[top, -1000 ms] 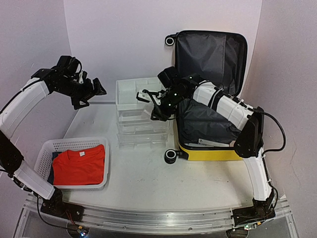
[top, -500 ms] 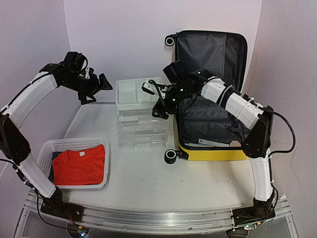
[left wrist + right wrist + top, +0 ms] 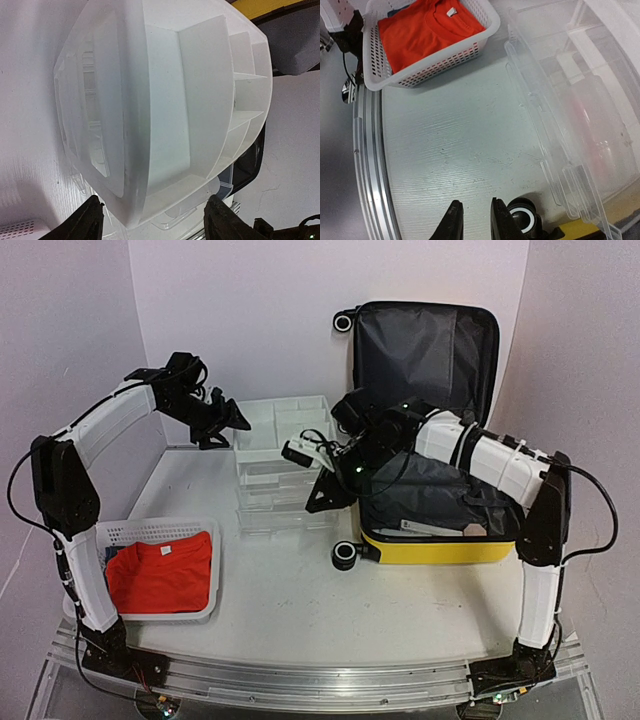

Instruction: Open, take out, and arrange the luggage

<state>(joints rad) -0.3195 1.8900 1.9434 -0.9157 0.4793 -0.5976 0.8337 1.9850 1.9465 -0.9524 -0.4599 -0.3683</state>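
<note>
The luggage point(image 3: 430, 546), a yellow suitcase, lies open at the right with its dark-lined lid point(image 3: 425, 350) upright and grey fabric over the lower half. My right gripper point(image 3: 318, 498) hangs between the suitcase and the drawer unit. In the right wrist view its fingers point(image 3: 452, 222) leave only a narrow gap with nothing in it, well above the table beside a suitcase wheel point(image 3: 524, 220). My left gripper point(image 3: 232, 420) is at the drawer unit's front left corner. In the left wrist view it point(image 3: 157, 220) is open, its fingertips point(image 3: 92, 220) straddling that corner.
The white plastic drawer unit point(image 3: 285, 465) stands at the centre, left of the suitcase, with a divided tray on top point(image 3: 200, 100). A white mesh basket point(image 3: 150, 532) with a folded red shirt point(image 3: 160, 575) sits at the front left. Purple walls close in on three sides.
My left arm has swung right to the drawer unit and its jaws have narrowed slightly. My right gripper has moved from over the drawers towards the suitcase wheel, and its jaws have nearly closed.
</note>
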